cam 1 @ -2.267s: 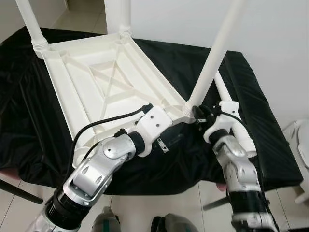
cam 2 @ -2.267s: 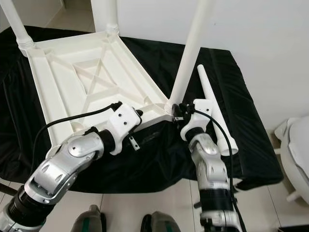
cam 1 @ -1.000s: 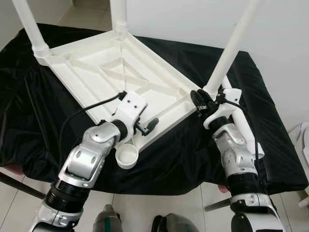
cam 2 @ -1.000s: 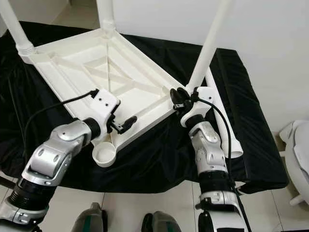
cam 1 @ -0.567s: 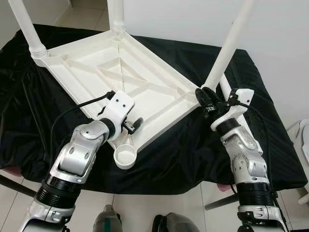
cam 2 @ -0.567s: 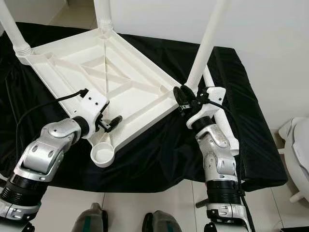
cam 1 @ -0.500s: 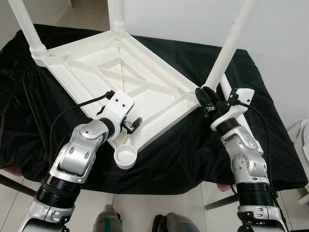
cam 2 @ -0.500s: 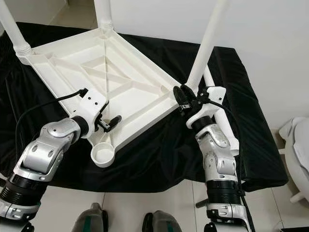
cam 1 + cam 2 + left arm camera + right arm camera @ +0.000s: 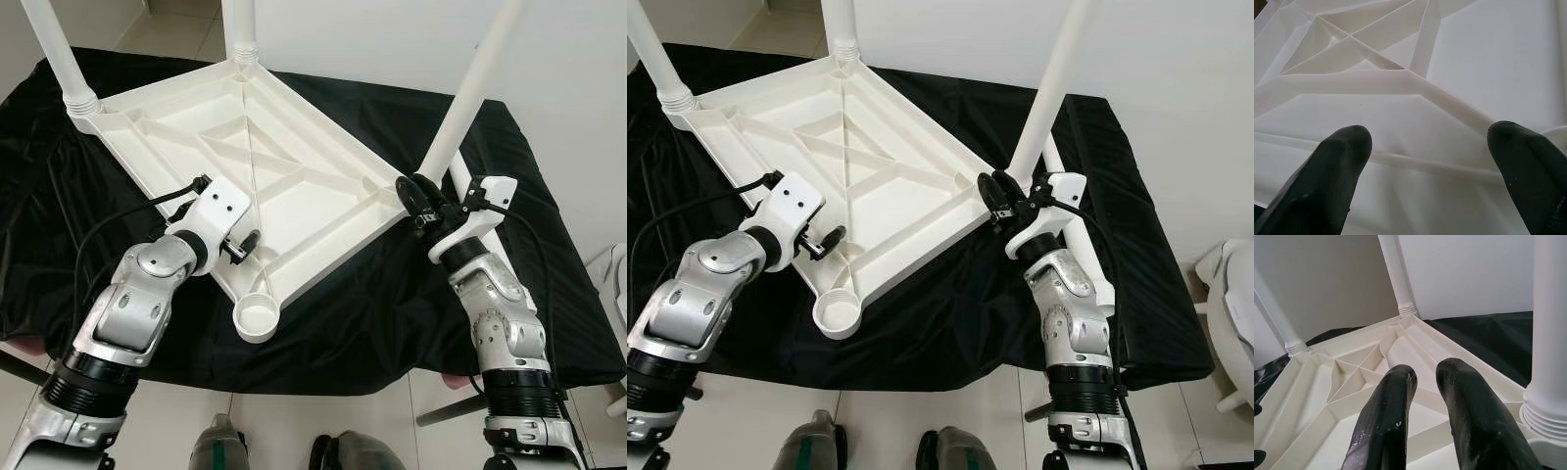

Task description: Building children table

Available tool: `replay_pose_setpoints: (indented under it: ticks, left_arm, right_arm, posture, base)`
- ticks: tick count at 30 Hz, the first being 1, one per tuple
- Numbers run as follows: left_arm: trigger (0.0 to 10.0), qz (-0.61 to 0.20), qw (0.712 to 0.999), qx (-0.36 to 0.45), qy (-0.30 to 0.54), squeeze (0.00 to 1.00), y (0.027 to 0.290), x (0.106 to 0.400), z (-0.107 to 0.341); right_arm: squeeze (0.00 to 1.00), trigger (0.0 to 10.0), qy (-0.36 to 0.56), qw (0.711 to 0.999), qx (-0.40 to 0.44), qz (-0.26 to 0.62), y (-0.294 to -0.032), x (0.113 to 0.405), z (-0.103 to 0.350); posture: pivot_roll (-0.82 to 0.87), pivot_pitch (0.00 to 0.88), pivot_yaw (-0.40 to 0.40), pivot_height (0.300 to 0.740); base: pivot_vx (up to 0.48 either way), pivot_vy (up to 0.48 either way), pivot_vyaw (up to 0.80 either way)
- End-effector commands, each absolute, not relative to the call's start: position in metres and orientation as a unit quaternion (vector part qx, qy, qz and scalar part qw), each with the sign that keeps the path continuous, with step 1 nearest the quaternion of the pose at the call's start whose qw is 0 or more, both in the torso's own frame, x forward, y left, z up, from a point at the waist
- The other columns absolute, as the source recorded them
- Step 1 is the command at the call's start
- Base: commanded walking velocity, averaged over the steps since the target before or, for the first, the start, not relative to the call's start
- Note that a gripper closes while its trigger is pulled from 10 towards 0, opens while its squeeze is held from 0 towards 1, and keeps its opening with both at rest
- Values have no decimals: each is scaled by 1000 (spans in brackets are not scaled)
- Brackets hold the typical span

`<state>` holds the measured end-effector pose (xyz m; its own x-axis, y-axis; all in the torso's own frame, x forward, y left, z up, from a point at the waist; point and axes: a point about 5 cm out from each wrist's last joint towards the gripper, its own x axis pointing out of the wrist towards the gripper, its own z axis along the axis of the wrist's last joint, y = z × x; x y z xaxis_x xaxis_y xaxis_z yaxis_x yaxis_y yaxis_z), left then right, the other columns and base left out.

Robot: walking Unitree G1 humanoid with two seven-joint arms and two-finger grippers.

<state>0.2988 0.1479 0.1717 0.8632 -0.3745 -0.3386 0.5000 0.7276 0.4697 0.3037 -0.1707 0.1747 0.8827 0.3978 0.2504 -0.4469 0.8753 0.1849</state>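
Observation:
A white plastic children's table lies upside down on a black cloth. Three white legs stand screwed into its corners; the nearest of them rises at the right corner. The near corner has an empty round socket. A loose leg lies on the cloth behind my right arm. My left gripper is open over the table's near-left rim, its fingers spread wide above a rib. My right gripper hovers shut beside the base of the right corner leg, its fingers holding nothing.
The black cloth hangs over the front edge of the support, with tiled floor below. A white wall stands close behind. A white rounded object sits on the floor at the far right.
The table has turned, so its empty socket corner now points at me. My left gripper moved left, nearer to the socket. My right gripper has risen a little.

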Motion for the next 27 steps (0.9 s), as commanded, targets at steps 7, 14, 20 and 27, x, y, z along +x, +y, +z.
replay_pose_setpoints:
  ticks: [7, 14, 20, 27]
  left_arm:
    - [10000, -274, 901, 317, 112, 0, 160, 295, 172]
    - [10000, -297, 881, 347, 120, 0, 175, 291, 174]
    - [10000, -319, 862, 374, 123, 0, 177, 289, 172]
    - [10000, -361, 843, 385, 106, 0, 148, 287, 164]
  right_arm:
    - [0, 10000, -101, 963, 114, 222, -177, 301, 176]
    - [0, 10000, -101, 963, 109, 225, -178, 301, 177]
    - [0, 10000, -100, 963, 105, 229, -179, 302, 178]
    - [0, 10000, -105, 963, 99, 230, -180, 305, 182]
  posture:
    - [5, 39, -49, 740]
    - [-5, 33, -42, 740]
    - [-3, 30, -44, 740]
    - [-13, 17, -46, 740]
  base:
    - [0, 0, 0]
    - [0, 0, 0]
    - [0, 0, 0]
    - [0, 0, 0]
